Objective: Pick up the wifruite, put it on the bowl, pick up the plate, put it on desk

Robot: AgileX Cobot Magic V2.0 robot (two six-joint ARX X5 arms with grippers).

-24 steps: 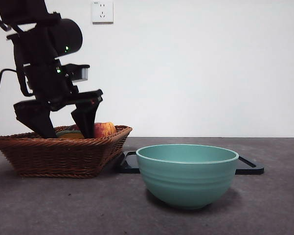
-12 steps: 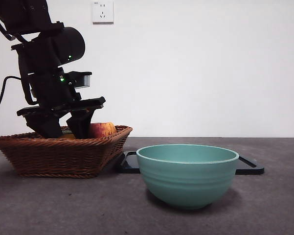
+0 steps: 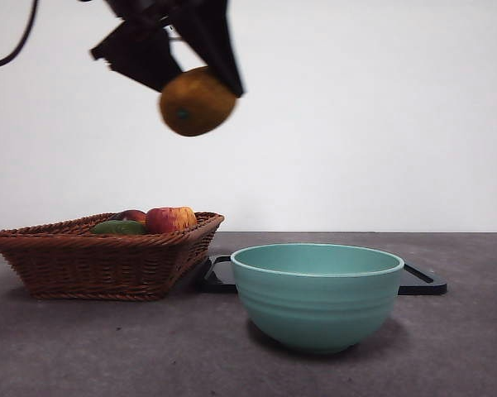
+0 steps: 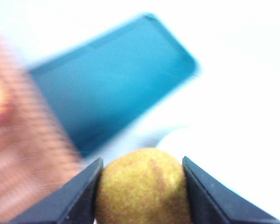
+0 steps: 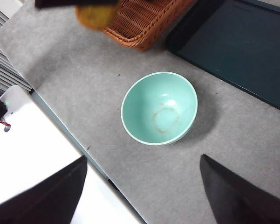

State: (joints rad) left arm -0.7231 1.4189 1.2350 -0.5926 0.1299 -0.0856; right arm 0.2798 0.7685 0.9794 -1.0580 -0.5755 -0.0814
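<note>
High above the basket (image 3: 107, 260), the left pincer (image 3: 194, 78) pinches the wifruite (image 3: 197, 102), which next needs carrying over the bowl (image 3: 317, 294); the right pincer hangs spread.

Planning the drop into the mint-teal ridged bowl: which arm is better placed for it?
Left. The left gripper is shut on the brownish-orange oval fruit, high above the wicker basket beside the mint-teal bowl. The right gripper is open and holds nothing, off to the side of that bowl.
</note>
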